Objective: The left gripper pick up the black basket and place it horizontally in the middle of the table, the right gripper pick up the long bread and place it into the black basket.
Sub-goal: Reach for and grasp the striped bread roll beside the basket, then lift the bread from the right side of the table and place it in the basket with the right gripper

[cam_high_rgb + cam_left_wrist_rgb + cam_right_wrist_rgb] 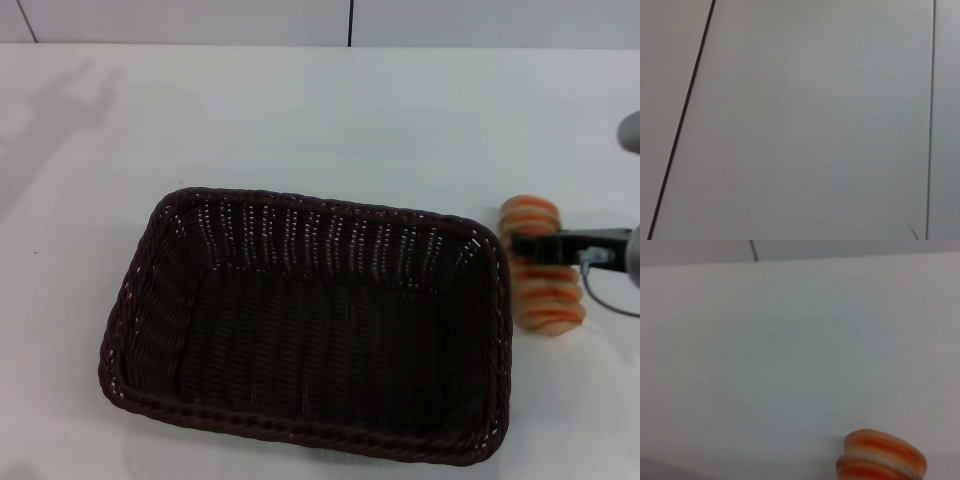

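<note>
The black basket [300,340] lies lengthwise across the middle of the white table [300,120], open side up and empty. The long bread [545,290], tan with orange stripes, lies on the table just right of the basket's right rim. My right gripper [545,248] reaches in from the right edge and its dark tip crosses over the upper part of the bread. One end of the bread also shows in the right wrist view [882,455]. My left gripper is out of view; the left wrist view shows only grey wall panels.
A thin grey cable [605,295] hangs from the right gripper beside the bread. The wall [350,20] runs along the table's far edge. Bare tabletop lies behind and to the left of the basket.
</note>
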Controlling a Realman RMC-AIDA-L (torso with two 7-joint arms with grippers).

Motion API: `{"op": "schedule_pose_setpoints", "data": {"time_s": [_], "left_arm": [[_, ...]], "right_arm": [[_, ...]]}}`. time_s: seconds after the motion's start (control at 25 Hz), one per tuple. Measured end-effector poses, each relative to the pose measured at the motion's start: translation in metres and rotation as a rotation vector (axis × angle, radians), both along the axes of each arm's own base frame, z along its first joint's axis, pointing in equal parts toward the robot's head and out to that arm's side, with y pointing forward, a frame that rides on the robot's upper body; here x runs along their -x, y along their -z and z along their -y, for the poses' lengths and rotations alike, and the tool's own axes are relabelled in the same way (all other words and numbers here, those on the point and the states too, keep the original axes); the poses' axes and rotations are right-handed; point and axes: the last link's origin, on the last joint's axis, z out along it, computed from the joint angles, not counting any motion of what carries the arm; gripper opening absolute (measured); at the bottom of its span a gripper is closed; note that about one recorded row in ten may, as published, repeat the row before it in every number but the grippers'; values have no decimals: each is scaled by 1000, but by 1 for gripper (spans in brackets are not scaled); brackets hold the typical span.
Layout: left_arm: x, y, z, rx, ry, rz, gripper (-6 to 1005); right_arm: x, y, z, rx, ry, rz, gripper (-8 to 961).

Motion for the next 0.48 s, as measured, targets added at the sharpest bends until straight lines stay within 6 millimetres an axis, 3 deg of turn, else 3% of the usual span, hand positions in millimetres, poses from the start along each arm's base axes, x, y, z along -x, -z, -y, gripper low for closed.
{"op": "schedule_pose_setpoints", "data": {"time_s": [0.08, 0.2, 0.24, 0.36, 0.4, 0.48], "left_arm": [[0, 0, 0, -1, 1, 0, 429], [0, -1, 0, -6, 2, -3, 429], [0, -1, 0, -6, 2, -3, 429], [0, -1, 0, -6, 2, -3, 429], [0, -1, -1, -6, 4, -4, 429], [-1, -1, -1, -6, 5, -4, 429]], "right_arm": [[1, -6, -1, -20, -3, -2, 537], [10, -37, 1, -121, -41, -9, 508], [10, -37, 1, -121, -41, -9, 498], [26, -60, 6, -182, -110, 11, 469], [42, -71, 10, -210, -165, 17, 460], [51, -76, 12, -221, -195, 18, 441]]}}
